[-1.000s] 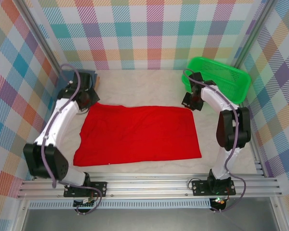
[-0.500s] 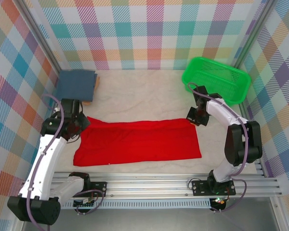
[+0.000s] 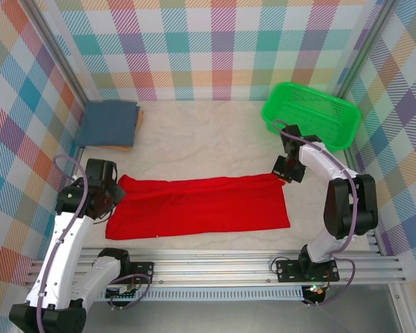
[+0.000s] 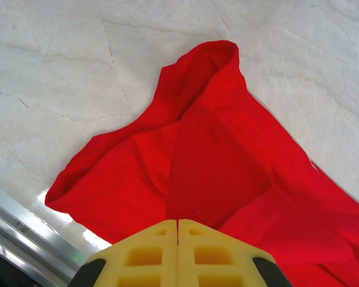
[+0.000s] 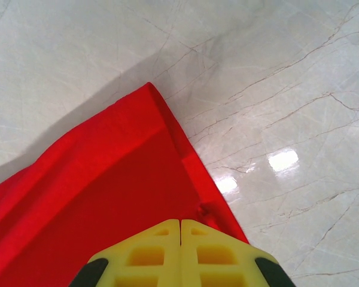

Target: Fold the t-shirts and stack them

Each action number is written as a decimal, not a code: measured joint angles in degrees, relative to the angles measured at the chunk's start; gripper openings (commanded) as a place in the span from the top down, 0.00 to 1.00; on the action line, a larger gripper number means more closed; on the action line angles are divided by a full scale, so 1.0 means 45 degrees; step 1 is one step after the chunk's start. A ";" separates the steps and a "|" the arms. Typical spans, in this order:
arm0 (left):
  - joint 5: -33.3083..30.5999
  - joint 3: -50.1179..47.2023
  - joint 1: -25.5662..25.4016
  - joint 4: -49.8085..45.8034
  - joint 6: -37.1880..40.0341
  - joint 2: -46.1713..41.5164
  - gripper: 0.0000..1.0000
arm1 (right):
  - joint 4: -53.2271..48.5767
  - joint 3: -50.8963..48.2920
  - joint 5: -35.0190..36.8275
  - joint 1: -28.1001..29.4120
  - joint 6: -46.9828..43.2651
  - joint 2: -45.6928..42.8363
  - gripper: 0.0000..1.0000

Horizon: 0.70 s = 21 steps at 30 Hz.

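The red t-shirt (image 3: 201, 208) lies in a wide band on the near half of the table, its far edge lifted and doubled toward the front. My left gripper (image 3: 114, 189) is shut on its far left corner, and in the left wrist view red cloth (image 4: 215, 161) drapes away from the closed yellow jaws of the left gripper (image 4: 178, 221). At the far right corner my right gripper (image 3: 283, 173) is shut on the cloth; there the red t-shirt (image 5: 107, 185) runs out from under the right gripper (image 5: 180, 221). The slate-blue t-shirt (image 3: 109, 123) lies folded at the back left.
A green mesh basket (image 3: 312, 111) stands at the back right, close behind the right arm. Checked walls close in the sides and back. A metal rail (image 3: 215, 267) runs along the near edge, just in front of the red cloth.
Both grippers have carried the red t-shirt's far edge toward the near edge, so the visible red band is narrower. The left arm swung forward, uncovering the blue t-shirt.
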 measured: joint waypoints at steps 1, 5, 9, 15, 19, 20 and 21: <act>0.0010 -0.0131 -0.0005 -0.0010 -0.0078 -0.0034 1.00 | -0.0005 0.0000 -0.0005 0.0005 -0.0034 0.0000 1.00; 0.0078 -0.0699 -0.0015 -0.0160 -0.0316 -0.0078 1.00 | -0.0019 -0.0039 -0.0005 0.0097 -0.0112 -0.0015 1.00; 0.0049 -0.0894 -0.0078 -0.0306 -0.0447 -0.0248 1.00 | -0.0112 -0.0471 0.0005 0.0136 -0.0136 -0.0151 1.00; -0.0024 -0.1151 -0.0097 -0.0505 -0.0617 -0.0350 1.00 | -0.0340 -0.0772 0.0010 0.0175 -0.0185 -0.0175 1.00; -0.0121 -0.1287 -0.0170 -0.0622 -0.0743 -0.0457 1.00 | -0.0427 -0.0792 0.0058 0.0175 -0.0228 -0.0175 1.00; -0.0155 -0.1302 -0.0170 -0.0641 -0.0777 -0.0500 1.00 | -0.0437 -0.0792 0.0073 0.0175 -0.0228 -0.0175 1.00; -0.0194 -0.1345 -0.0170 -0.0656 -0.0831 -0.0563 1.00 | -0.0437 -0.0787 0.0126 0.0175 -0.0228 -0.0175 1.00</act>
